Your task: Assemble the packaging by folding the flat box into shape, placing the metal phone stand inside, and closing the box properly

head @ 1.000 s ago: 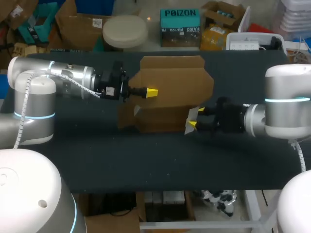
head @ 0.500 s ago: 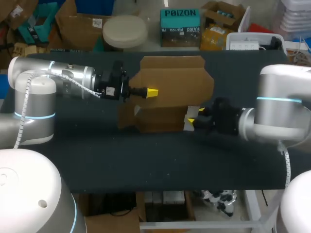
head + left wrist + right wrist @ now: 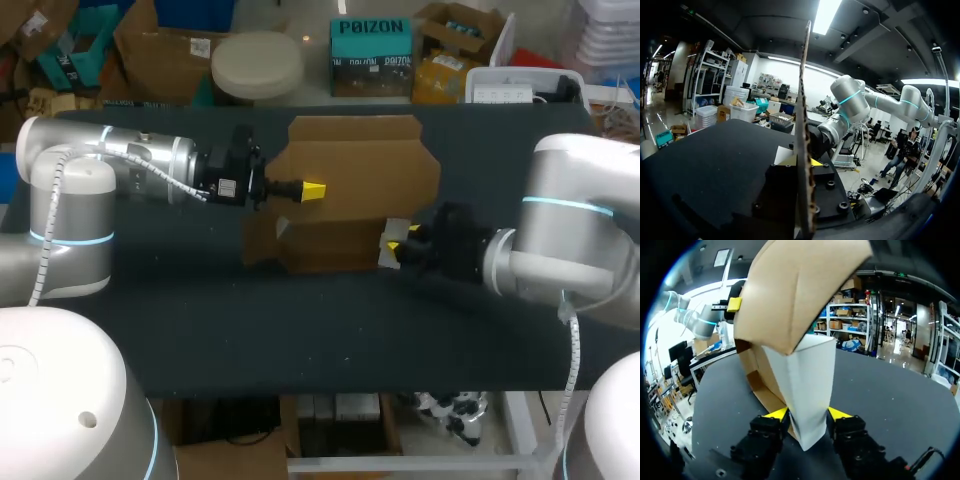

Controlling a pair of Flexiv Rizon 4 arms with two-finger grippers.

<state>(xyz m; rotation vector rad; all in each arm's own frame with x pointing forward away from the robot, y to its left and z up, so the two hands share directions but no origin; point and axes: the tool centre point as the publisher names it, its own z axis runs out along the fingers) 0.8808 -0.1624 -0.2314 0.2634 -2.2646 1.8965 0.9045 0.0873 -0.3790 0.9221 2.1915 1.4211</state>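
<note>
A brown cardboard box (image 3: 350, 190), partly folded, lies at the back middle of the black table. My left gripper (image 3: 312, 189) is shut on the box's raised panel, which the left wrist view shows edge-on (image 3: 802, 125) between the fingers of my left gripper (image 3: 802, 162). My right gripper (image 3: 397, 248) is at the box's right front corner, part open around a white flat packet (image 3: 392, 232). In the right wrist view the white packet (image 3: 807, 385) stands upright in my right gripper (image 3: 807, 415), both yellow tips at its sides. A brown flap (image 3: 800, 290) hangs over it. No bare metal stand shows.
The black table top (image 3: 330, 330) stretches in front of the box to the near edge. My right arm's silver body (image 3: 570, 240) fills the table's right side, and my left arm (image 3: 110, 170) lies along the left side.
My right arm has shifted left toward the box with the white packet, and its fingers have drawn closer together. The left arm and the box panel have stayed still.
</note>
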